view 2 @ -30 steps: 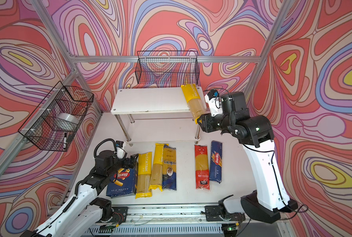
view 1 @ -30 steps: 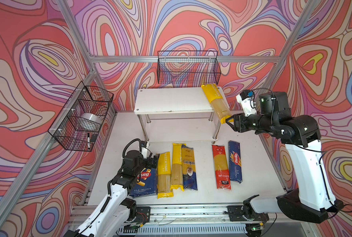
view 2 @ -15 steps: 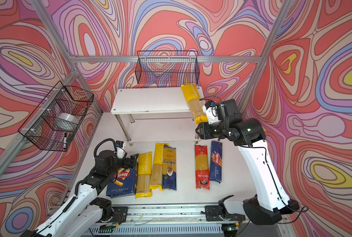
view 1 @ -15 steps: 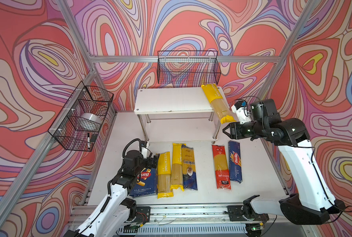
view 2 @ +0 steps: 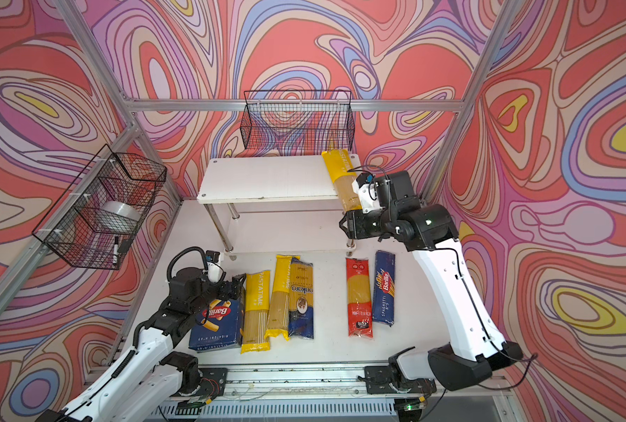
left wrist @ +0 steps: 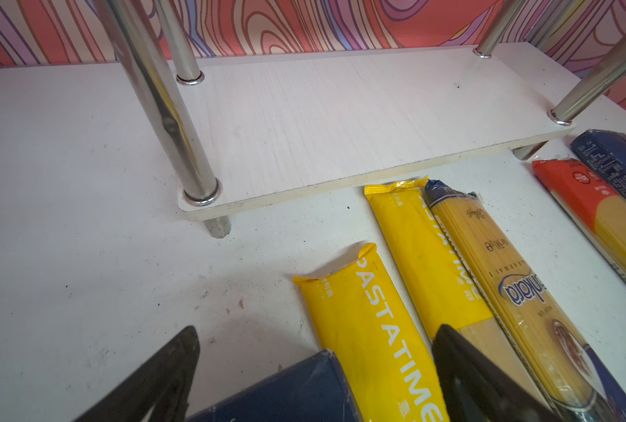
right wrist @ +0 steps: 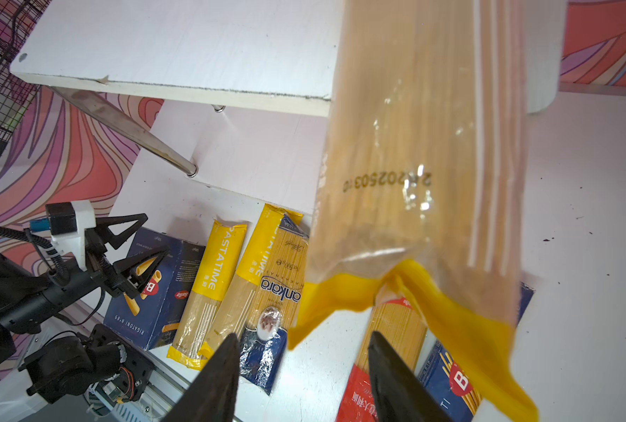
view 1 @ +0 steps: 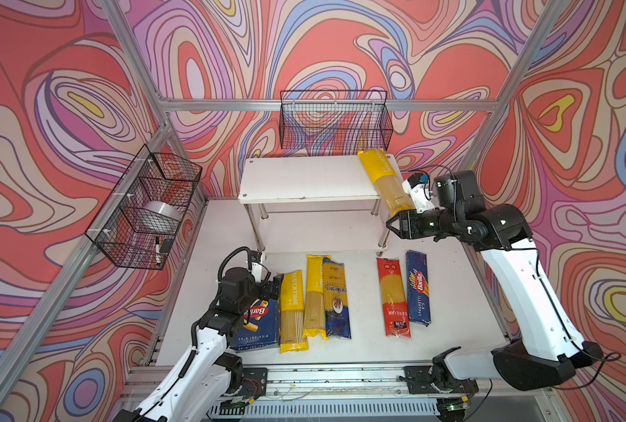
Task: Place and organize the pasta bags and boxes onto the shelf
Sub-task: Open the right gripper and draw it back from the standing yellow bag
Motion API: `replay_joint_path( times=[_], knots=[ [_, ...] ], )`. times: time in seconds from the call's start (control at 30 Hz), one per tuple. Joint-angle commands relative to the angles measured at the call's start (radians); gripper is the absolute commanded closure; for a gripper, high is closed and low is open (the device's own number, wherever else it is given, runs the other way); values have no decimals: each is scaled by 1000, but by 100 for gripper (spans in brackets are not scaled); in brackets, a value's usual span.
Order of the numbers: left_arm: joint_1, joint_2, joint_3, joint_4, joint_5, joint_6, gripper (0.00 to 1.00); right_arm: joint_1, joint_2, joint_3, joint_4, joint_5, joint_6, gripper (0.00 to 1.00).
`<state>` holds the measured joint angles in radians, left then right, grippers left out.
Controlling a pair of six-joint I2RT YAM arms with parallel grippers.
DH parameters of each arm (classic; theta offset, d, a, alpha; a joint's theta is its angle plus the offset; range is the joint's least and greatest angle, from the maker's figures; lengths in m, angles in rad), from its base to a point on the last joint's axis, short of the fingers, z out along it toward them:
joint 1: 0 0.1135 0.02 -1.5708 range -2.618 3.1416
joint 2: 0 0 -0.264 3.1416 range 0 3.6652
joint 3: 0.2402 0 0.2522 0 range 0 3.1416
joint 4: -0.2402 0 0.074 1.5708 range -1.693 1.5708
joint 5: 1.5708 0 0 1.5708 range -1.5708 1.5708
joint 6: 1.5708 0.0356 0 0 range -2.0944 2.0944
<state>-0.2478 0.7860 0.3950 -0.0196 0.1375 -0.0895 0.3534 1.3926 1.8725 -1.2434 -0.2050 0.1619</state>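
The long yellow clear-windowed PASTATIME spaghetti bag (view 1: 381,177) lies on the right end of the white top board (view 1: 304,179) of the chrome-legged shelf (view 1: 254,223), right of centre in both top views, its near end overhanging the front edge. It looks light, stiff lengthwise yet brittle, with slick film; pinch it across the middle, not by the floppy seal. The right end effector (view 1: 394,228) sits just off that overhang, jaws partly apart and empty. Only the right wrist view shows the crumpled yellow seal (right wrist: 468,329) clear of the fingers (right wrist: 216,380); only the left wrist view shows the whole lower board (left wrist: 340,117). The left end effector (view 1: 275,285) hangs wide open over the dark blue Barilla rigatoni carton (view 1: 264,329)
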Motion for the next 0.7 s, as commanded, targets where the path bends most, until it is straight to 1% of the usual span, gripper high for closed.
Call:
replay_joint_path(
  times=[0.0, 0.27, 0.67],
  knots=[
    [0, -8, 4, -29, -5, 8, 0, -5, 22, 5, 38, -3, -9, 42],
    [0, -8, 3, -29, -11, 7, 0, -5, 72, 26, 80, -16, -12, 42],
    [-1, -9, 4, -29, -9, 6, 0, -5, 140, 75, 161, -65, 0, 42]
  ],
)
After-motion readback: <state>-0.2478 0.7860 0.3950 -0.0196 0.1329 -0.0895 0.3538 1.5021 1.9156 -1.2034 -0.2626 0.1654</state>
